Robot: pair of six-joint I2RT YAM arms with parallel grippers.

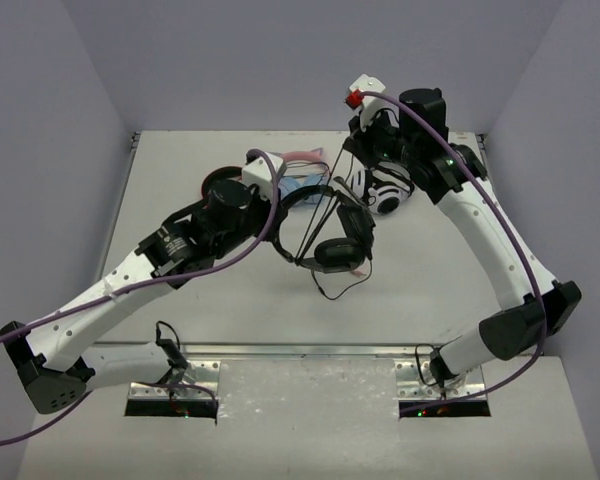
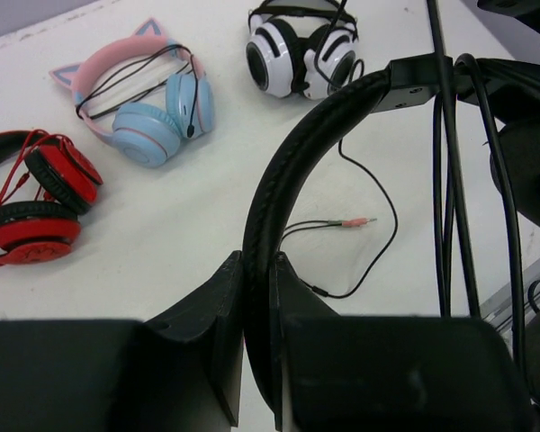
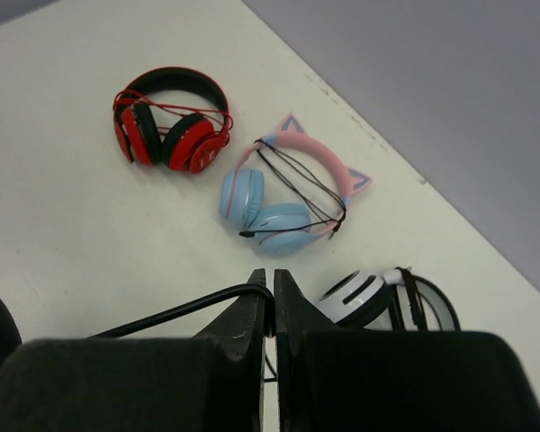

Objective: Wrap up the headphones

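The all-black headphones [image 1: 338, 250] hang above the table's middle. My left gripper [image 2: 259, 301] is shut on their padded headband [image 2: 283, 180]; it also shows in the top view [image 1: 286, 194]. The thin black cable [image 2: 446, 180] runs taut over the headband near one ear cup, and its pink-tipped plug [image 2: 356, 221] lies on the table. My right gripper [image 3: 271, 301] is shut on the cable [image 3: 175, 313] and holds it raised at the far side [image 1: 358, 148], above the white-and-black pair.
A red-and-black pair [image 2: 36, 202], a pink-and-blue cat-ear pair [image 2: 148, 99] and a white-and-black pair [image 2: 301, 54] lie on the white table [image 1: 180, 170] toward its far side. Grey walls enclose the table on three sides.
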